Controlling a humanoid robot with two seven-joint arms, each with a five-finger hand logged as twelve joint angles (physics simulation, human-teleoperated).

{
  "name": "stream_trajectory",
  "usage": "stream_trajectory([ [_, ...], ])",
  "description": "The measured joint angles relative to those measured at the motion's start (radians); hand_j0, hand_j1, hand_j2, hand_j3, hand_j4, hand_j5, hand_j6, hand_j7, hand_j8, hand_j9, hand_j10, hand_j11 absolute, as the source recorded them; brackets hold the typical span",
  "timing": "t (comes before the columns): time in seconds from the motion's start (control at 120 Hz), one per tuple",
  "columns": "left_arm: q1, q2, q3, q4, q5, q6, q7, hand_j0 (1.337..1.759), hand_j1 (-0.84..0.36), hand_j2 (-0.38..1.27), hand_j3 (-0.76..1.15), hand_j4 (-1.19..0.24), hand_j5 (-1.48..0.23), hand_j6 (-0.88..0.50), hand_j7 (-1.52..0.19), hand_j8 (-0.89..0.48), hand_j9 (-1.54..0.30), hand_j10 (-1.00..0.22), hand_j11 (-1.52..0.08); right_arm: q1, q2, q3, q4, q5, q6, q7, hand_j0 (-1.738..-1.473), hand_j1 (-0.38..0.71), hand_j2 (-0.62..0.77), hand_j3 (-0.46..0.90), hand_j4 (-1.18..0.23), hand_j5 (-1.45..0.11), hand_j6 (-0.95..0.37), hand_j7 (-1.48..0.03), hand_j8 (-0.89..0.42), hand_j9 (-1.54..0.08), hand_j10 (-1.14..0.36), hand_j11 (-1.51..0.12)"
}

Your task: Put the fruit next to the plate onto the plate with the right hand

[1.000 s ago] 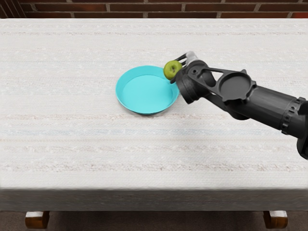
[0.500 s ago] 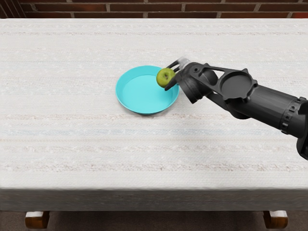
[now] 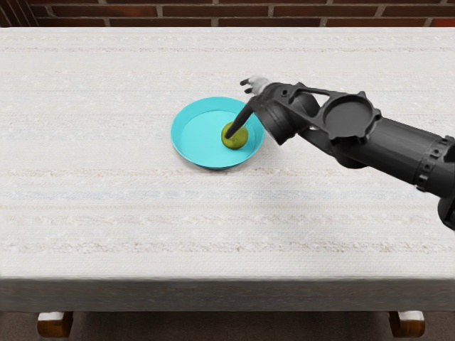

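Note:
A green apple (image 3: 235, 137) lies inside the turquoise plate (image 3: 195, 131), in its right half near the rim. My right hand (image 3: 242, 106) hovers over the plate's right edge, its arm coming in from the right side of the picture. Its fingers (image 3: 239, 121) are spread; one dark finger reaches down to the top of the apple, and the others point up and away from it. The hand holds nothing. The left arm does not show.
The plate sits mid-table on a pale cloth-covered table (image 3: 106, 213). A brick wall (image 3: 213, 11) runs along the far edge. The dark forearm (image 3: 384, 145) crosses the right part of the table.
The hand carried the apple left from the plate's right rim over the plate, then let it go. The apple now rests in the plate and the fingers have spread.

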Motion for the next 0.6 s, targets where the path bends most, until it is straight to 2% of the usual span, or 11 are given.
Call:
stream_trajectory([
  [0.067,0.0,0.0,0.0,0.0,0.0,0.0,0.0,1.658,0.06,0.05,0.0,-0.24,-0.32,-0.24,-0.32,-0.24,-0.32,-0.24,-0.32,-0.017,-0.013,0.087,0.071,0.001,0.079,0.0,-1.658,-0.22,-0.01,0.0,-0.11,-0.14,-0.11,-0.14,-0.11,-0.14,-0.11,-0.14],
  [0.142,0.0,0.0,0.0,0.0,0.0,0.0,0.0,1.658,0.06,0.05,0.0,-0.24,-0.32,-0.24,-0.32,-0.24,-0.32,-0.24,-0.32,-0.068,-0.085,0.202,0.14,0.001,0.243,0.0,-1.658,-0.24,-0.01,0.0,-0.1,-0.12,-0.09,-0.12,-0.1,-0.12,-0.1,-0.12],
  [0.25,0.0,0.0,0.0,0.0,0.0,0.0,0.0,1.658,0.06,0.05,0.0,-0.24,-0.32,-0.24,-0.32,-0.24,-0.32,-0.24,-0.32,-0.157,-0.198,0.358,0.183,0.002,0.502,0.004,-1.658,-0.26,-0.01,0.0,-0.08,-0.1,-0.08,-0.1,-0.08,-0.1,-0.08,-0.1],
  [0.317,0.0,0.0,0.0,0.0,0.0,0.0,0.0,1.658,0.06,0.05,0.0,-0.24,-0.32,-0.24,-0.32,-0.24,-0.32,-0.24,-0.32,-0.216,-0.269,0.45,0.197,0.004,0.654,0.037,-1.658,-0.26,-0.01,0.0,-0.07,-0.09,-0.07,-0.09,-0.07,-0.09,-0.07,-0.09],
  [0.417,0.0,0.0,0.0,0.0,0.0,0.0,0.0,1.658,0.06,0.05,0.0,-0.24,-0.32,-0.24,-0.32,-0.24,-0.32,-0.24,-0.32,-0.294,-0.391,0.544,0.208,0.055,0.851,0.12,-1.658,-0.27,-0.01,0.0,-0.07,-0.08,-0.06,-0.08,-0.07,-0.08,-0.07,-0.08],
  [0.542,0.0,0.0,0.0,0.0,0.0,0.0,0.0,1.658,0.06,0.05,0.0,-0.24,-0.32,-0.24,-0.32,-0.24,-0.32,-0.24,-0.32,-0.382,-0.537,0.587,0.212,0.089,0.955,0.303,-1.658,-0.28,-0.01,0.0,-0.06,-0.08,-0.06,-0.08,-0.06,-0.08,-0.06,-0.08],
  [0.6,0.0,0.0,0.0,0.0,0.0,0.0,0.0,1.658,0.06,0.05,0.0,-0.24,-0.32,-0.24,-0.32,-0.24,-0.32,-0.24,-0.32,-0.423,-0.598,0.594,0.211,0.095,0.974,0.371,-1.658,-0.28,-0.01,0.0,-0.06,-0.07,-0.06,-0.07,-0.06,-0.07,-0.06,-0.07],
])
